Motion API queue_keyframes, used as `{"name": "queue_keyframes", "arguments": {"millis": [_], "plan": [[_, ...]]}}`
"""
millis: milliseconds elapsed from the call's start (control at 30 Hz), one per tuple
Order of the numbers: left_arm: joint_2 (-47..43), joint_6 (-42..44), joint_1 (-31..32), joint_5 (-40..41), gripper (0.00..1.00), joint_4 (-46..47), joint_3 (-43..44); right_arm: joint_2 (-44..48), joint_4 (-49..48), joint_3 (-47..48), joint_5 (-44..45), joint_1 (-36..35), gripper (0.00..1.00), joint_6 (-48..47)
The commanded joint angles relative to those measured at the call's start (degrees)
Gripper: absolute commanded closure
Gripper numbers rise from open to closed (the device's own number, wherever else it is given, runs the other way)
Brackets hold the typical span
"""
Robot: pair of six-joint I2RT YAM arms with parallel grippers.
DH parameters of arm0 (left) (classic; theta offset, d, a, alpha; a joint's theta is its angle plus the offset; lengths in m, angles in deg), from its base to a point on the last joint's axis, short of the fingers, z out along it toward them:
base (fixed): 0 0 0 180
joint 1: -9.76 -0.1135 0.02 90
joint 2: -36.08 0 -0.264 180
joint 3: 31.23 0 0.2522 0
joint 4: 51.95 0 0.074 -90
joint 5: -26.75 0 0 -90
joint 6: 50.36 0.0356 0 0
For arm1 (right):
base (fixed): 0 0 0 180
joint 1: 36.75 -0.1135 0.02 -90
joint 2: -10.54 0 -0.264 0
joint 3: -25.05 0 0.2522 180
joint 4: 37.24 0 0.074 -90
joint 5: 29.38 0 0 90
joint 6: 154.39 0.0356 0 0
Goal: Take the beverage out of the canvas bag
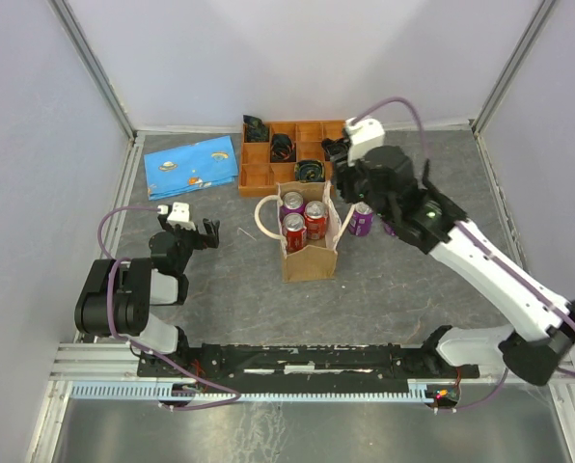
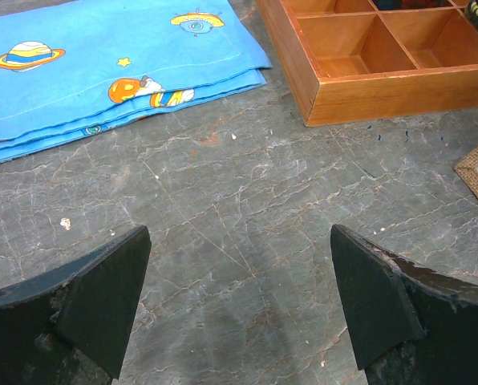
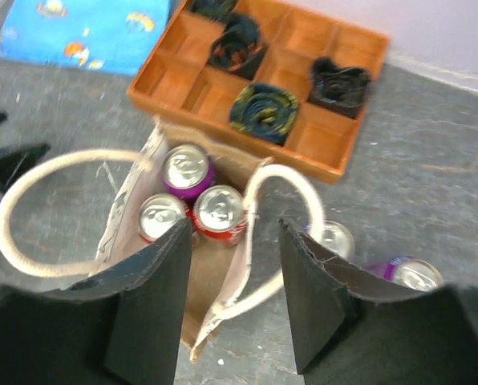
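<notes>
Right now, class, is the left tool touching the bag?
Apart. The top view shows a plain stretch of bare table between the left tool and the bag, handles included.

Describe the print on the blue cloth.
Cartoon ringed planets and stars; the cloth shows best in the left wrist view.

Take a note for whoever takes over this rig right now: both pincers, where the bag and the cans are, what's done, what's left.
Left pincer: open, empty, over bare table left of the bag.
Right pincer: jaws apart, holding nothing, above the right side of the canvas bag, by its rope handle.
Bag: upright mid-table, with a purple can and two red cans inside.
Outside cans: two stand on the table just right of the bag.
Done: apparently those two are out.
Left: grip a can in the bag, lift it clear and set it down.
</notes>
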Motion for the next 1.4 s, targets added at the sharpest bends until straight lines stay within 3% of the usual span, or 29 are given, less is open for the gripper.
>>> {"name": "queue_keyframes", "arguments": {"millis": [0, 100, 200, 267, 500, 667, 833, 1000, 1367], "plan": [[-0.18, 2.80, -0.23, -0.76, 0.01, 3.27, -0.17, -6.69, 1.98, 3.21, -2.46, -3.84, 0.48, -3.34], [-0.25, 2.80, -0.24, -0.76, 0.01, 3.19, -0.17, -11.07, 1.83, 4.22, -2.54, -4.25, 0.58, -3.33], [-0.21, 2.80, -0.28, -0.76, 0.01, 3.19, -0.17, -15.10, 1.83, 5.47, -3.20, -4.25, 0.76, -3.28], [-0.18, 2.79, -0.26, -0.75, 0.01, 3.25, -0.17, -17.49, 1.67, 6.26, -2.72, -4.26, 0.79, -3.21], [-0.21, 2.80, -0.24, -0.75, 0.01, 3.19, -0.17, -25.14, 2.66, 8.44, -0.53, -4.17, 0.68, -2.21], [-0.21, 2.80, -0.22, -0.75, 0.01, 3.22, -0.17, -27.78, 1.53, 8.20, 0.55, -3.50, 0.50, -0.79], [-0.16, 2.80, -0.24, -0.74, 0.01, 3.25, -0.17, -29.37, 1.01, 7.71, 0.22, -1.65, 0.46, 0.86], [-0.19, 2.79, -0.23, -0.76, 0.01, 3.21, -0.17, -30.05, 0.69, 6.90, -0.57, -0.12, 0.30, 2.35], [-0.17, 2.79, -0.26, -0.74, 0.01, 3.26, -0.17, -31.74, -0.25, 5.57, -2.59, 1.30, 0.29, 3.74]]}}
